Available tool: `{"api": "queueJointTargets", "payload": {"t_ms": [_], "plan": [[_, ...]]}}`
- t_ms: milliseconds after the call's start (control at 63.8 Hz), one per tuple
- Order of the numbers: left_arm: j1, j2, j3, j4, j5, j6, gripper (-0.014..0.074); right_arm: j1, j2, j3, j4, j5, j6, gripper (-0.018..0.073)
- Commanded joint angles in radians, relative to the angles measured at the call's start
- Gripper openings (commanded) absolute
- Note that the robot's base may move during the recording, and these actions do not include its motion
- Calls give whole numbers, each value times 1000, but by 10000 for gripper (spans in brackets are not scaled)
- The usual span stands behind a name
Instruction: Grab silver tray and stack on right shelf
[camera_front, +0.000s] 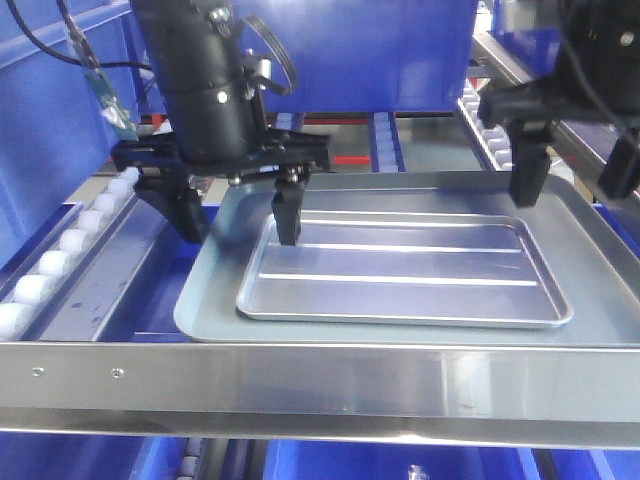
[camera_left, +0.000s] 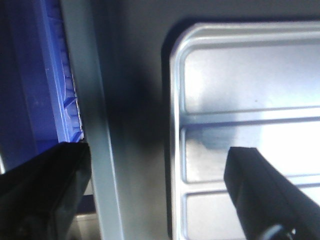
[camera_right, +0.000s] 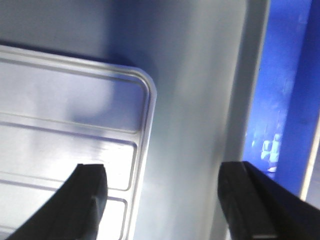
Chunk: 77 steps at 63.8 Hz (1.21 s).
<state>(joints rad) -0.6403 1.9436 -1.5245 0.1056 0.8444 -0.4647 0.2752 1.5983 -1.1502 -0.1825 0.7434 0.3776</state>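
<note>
Shiny metal marks the silver tray (camera_front: 405, 275), which lies flat inside the larger dull grey tray (camera_front: 590, 270), its long raised ridges running from left to right across the floor. The grey tray in turn rests on the right shelf (camera_front: 320, 385), whose broad brushed-steel front bar crosses the foreground of the front view. White rollers (camera_front: 50, 265) line the shelf's left track, beside the grey tray's left rim.

Over the silver tray's left end hangs the left end effector (camera_front: 235, 210), its jaws spread wide: one finger stands at the tray's back left corner, the other outside the grey tray's left rim. From the left wrist view, the silver tray's rounded corner (camera_left: 182, 37) sits between the two dark fingers (camera_left: 265, 190), with nothing gripped.

At the back right, the right end effector (camera_right: 170, 200) is likewise open and holds nothing. Its wrist view shows one finger (camera_right: 85, 200) over the silver tray's floor and the other out past the grey tray's edge, the silver tray's corner (camera_right: 147, 87) lying between them. Blue bins (camera_front: 380, 50) fill the background behind both arms.
</note>
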Motion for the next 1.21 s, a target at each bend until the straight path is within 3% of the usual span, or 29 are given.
{"api": "queueJointTargets", "payload": {"t_ms": [0,141,282,502,847,1035,1192], "plan": [[-6,-117,-26,2,1,19,459,-5,-95,-36,-22,-12,-9,489],[-8,-223,-14,11,17,19,379,-4,-184,-18,-22,12,-9,261],[-8,-339,54,29,-2,19,237,-4,-300,63,-22,-14,-13,40],[-8,-528,318,74,-96,19,-110,-4,-476,257,-22,-125,-37,57],[-8,-883,803,125,-433,19,-94,-4,-733,550,-22,-256,-53,57],[-8,-1137,969,157,-457,20,-94,-3,-930,646,-22,-261,-53,57],[-8,-1369,1023,161,-399,22,-94,-3,-1111,669,-22,-251,-55,57]]}}
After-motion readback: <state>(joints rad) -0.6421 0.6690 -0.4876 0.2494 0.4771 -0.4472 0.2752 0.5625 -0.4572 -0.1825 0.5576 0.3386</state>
